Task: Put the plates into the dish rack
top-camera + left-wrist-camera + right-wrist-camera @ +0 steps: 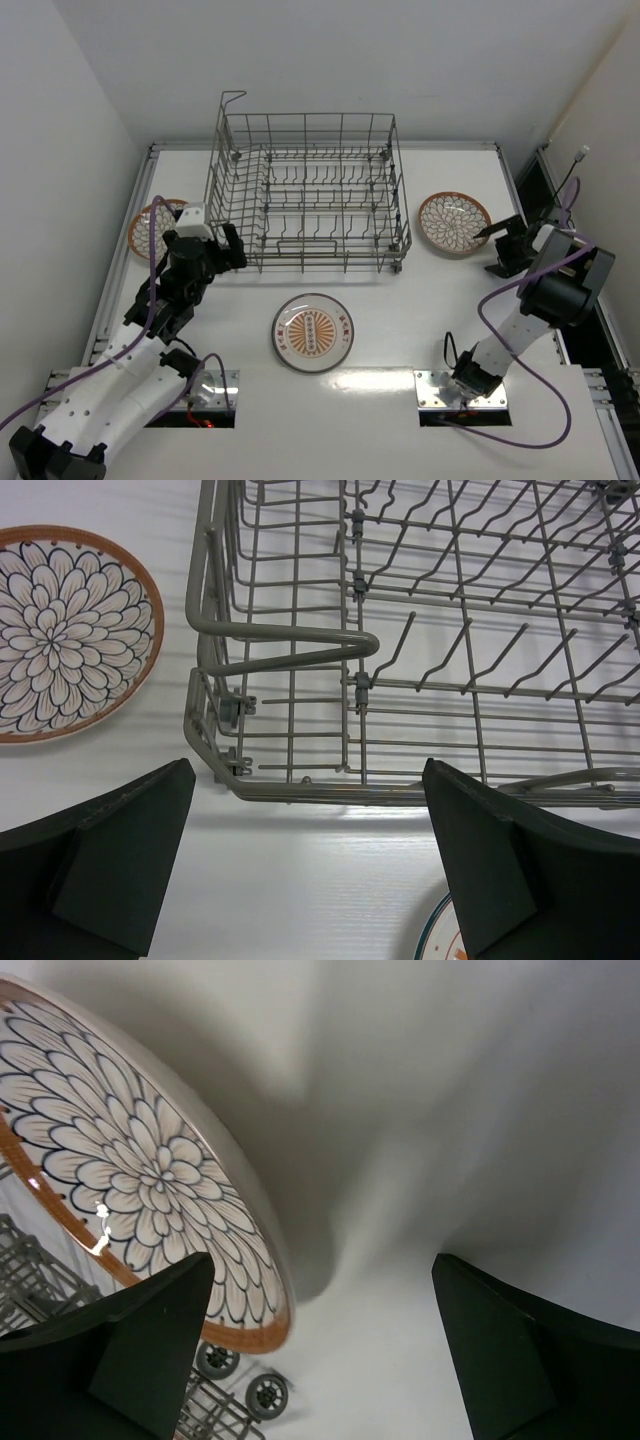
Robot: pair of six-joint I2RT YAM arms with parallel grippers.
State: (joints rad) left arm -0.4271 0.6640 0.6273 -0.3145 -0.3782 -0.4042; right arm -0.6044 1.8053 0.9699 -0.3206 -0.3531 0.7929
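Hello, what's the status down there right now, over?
Left hand open by rack corner. Right hand open beside right plate. Left plate, middle plate also on table; rack empty. Nothing blocking.

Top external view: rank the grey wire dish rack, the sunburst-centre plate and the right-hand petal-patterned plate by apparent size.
1. Grey wire dish rack
2. Then white sunburst-centre plate and right-hand petal-patterned plate, too alike to rank.

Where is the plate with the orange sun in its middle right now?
In the overhead view the sun plate lies flat on the table near the middle, just in front of the dish rack and apart from it.
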